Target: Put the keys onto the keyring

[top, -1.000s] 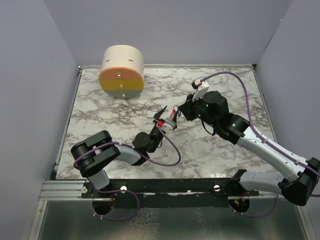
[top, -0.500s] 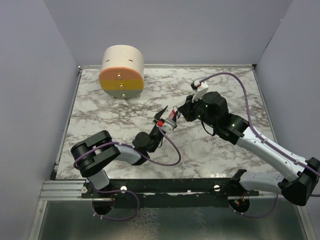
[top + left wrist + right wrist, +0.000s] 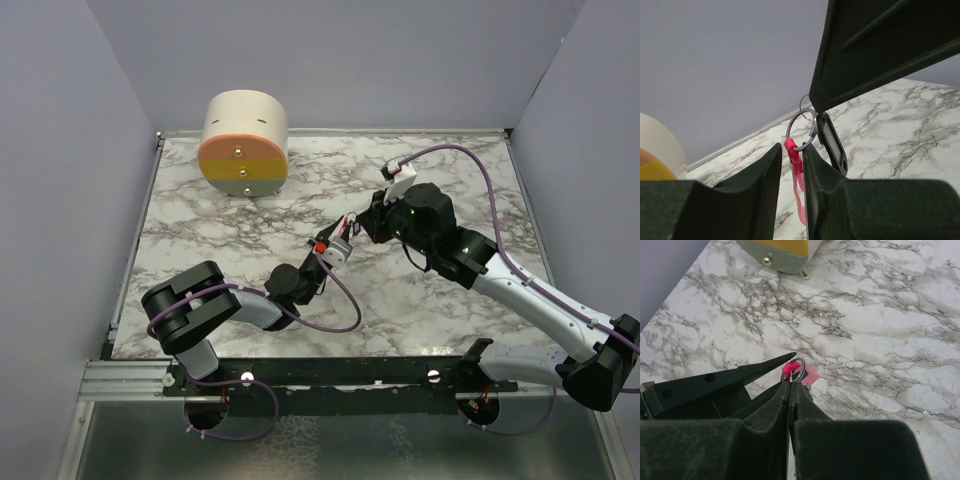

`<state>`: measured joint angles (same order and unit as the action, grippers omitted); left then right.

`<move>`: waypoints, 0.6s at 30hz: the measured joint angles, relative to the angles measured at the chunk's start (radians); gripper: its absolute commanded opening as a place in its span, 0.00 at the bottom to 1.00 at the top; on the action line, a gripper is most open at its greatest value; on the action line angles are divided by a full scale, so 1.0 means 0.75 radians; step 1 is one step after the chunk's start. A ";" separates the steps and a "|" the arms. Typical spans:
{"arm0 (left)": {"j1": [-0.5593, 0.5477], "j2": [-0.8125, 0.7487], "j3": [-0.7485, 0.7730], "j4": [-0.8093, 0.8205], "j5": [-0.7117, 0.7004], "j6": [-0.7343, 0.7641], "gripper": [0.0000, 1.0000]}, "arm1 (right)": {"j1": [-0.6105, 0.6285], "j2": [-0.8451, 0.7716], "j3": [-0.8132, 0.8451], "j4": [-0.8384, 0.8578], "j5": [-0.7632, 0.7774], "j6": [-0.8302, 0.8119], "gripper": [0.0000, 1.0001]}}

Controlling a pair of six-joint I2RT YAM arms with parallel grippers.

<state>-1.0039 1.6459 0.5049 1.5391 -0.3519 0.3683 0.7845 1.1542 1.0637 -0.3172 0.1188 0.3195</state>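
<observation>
Steadying black oval keyring (image 3: pixel 832 145) in clenched right gripper (image 3: pixel 790 383) for threading; left gripper (image 3: pixel 791 150) straddles slim pink key (image 3: pixel 799 186), grasp unclear.

Your left arm (image 3: pixel 250 312) and right arm (image 3: pixel 530 298) wear pale grey shells between black joints. Purple cables (image 3: pixel 450 146) run along both, one with a red plug (image 3: pixel 320 246). The left gripper (image 3: pixel 791 150) has matte black wedge fingers.

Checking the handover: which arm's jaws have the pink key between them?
The left gripper: its jaws flank the pink key; the right gripper is shut on the keyring.
</observation>
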 measured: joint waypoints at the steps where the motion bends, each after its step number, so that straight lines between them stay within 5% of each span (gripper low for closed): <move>1: 0.000 0.000 0.000 -0.001 0.004 -0.001 0.21 | 0.000 0.001 0.000 -0.001 0.000 0.000 0.01; 13: -0.006 0.000 0.000 -0.001 0.023 -0.005 0.00 | 0.000 0.012 0.001 -0.006 0.010 -0.001 0.01; 18: -0.006 0.000 -0.002 0.000 0.025 -0.005 0.00 | 0.000 0.013 0.000 -0.007 0.032 -0.002 0.01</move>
<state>-1.0084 1.6459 0.5037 1.5391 -0.3328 0.3649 0.7845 1.1637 1.0637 -0.3225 0.1429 0.3183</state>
